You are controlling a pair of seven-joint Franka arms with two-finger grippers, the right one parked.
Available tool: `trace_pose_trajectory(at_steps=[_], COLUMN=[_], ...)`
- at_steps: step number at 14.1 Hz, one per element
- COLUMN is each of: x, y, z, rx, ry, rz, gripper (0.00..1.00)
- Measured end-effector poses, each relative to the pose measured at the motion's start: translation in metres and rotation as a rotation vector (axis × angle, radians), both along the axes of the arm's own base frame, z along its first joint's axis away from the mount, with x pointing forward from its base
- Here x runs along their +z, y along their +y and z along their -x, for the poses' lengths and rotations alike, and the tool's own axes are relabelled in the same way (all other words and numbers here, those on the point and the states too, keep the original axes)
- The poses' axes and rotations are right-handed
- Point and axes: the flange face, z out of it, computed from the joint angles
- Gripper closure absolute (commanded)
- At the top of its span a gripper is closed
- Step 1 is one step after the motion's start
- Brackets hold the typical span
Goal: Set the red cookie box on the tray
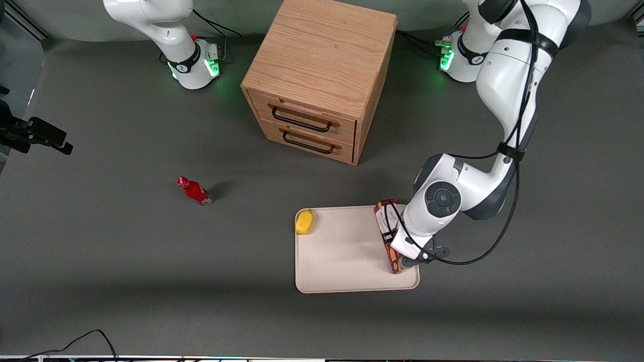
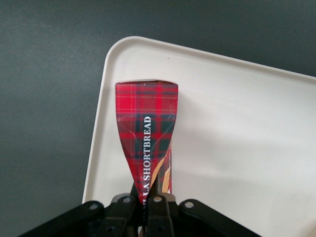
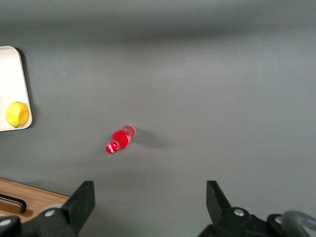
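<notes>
Left wrist view: pincer (image 2: 144,197) pinching "SHORTBREAD"-lettered red cookie box (image 2: 146,133) over tray (image 2: 237,123).

The gripper (image 2: 143,210) hides the red cookie box's (image 2: 147,140) end.

Your working arm (image 1: 508,85): glossy white shells, dark grey joint sections, round grey cap with embossed ring on wrist housing. Black cable runs along links, held by black straps, loops down to gripper (image 1: 402,257). You see gripper hardware black, matte, with small silver screws just above the fingers (image 2: 157,207). Base (image 1: 460,58) white, green light glowing, small red button beside it.
</notes>
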Motion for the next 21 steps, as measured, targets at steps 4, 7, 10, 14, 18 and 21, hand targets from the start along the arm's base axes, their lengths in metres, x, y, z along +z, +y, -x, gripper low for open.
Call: trace_pose_trajectory(at_steps=[4, 7, 10, 14, 18, 21], x=[-0.002, -0.002, 0.001, 0.039, 0.135, 0.205], y=[0.003, 0.009, 0.012, 0.023, 0.055, 0.109], z=[-0.001, -0.004, -0.006, -0.009, 0.000, 0.013], rx=[0.003, 0.014, 0.018, 0.031, -0.016, -0.068], ry=[-0.005, -0.005, -0.012, 0.045, 0.130, 0.162], rz=[0.002, 0.001, 0.003, -0.046, -0.068, -0.088], gripper=[0.53, 0.00, 0.00, 0.00, 0.00, 0.00])
